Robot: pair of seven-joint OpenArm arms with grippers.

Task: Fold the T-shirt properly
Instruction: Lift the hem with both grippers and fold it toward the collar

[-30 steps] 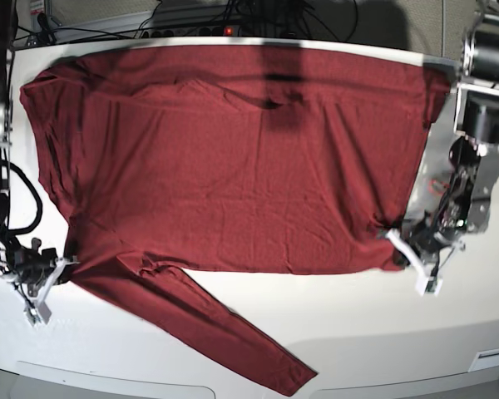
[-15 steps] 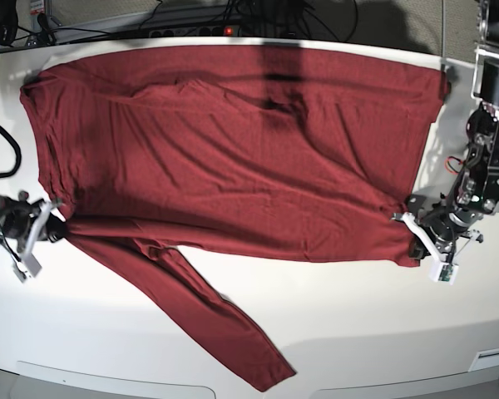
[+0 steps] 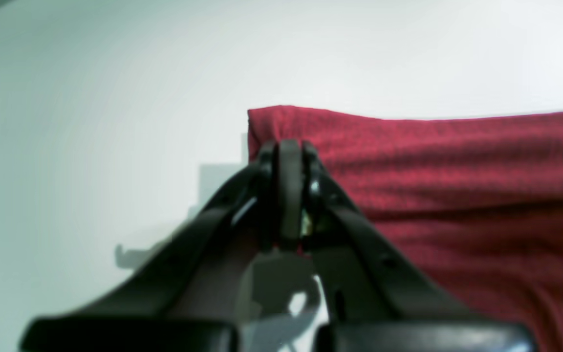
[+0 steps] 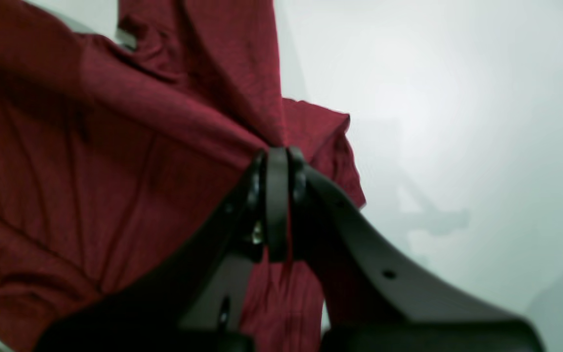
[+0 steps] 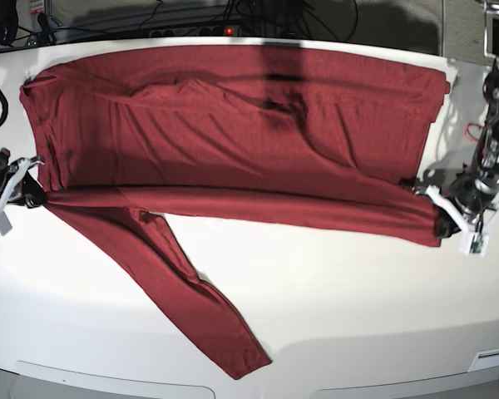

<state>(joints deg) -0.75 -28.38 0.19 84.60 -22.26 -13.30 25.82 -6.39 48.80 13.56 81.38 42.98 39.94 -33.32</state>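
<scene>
The shirt lies spread across the table, with its near edge lifted and stretched into a taut line between the two grippers. The left gripper is clamped on the shirt's hem corner, jaws pressed together over a thin bite of cloth. The right gripper is likewise closed on fabric at the shirt's opposite end, by the shoulder.

Risks, as I judge them: both bites are small, so the thin knit could slip out if the arms pull apart any harder. If they travel unevenly, the fold line would skew. The loose sleeve trails off the shirt's near edge and may drag, bunching under the fold.

Count: one shirt, two grippers, one trailing sleeve; the other sleeve probably lies folded on the shirt's body, though that is unclear.
</scene>
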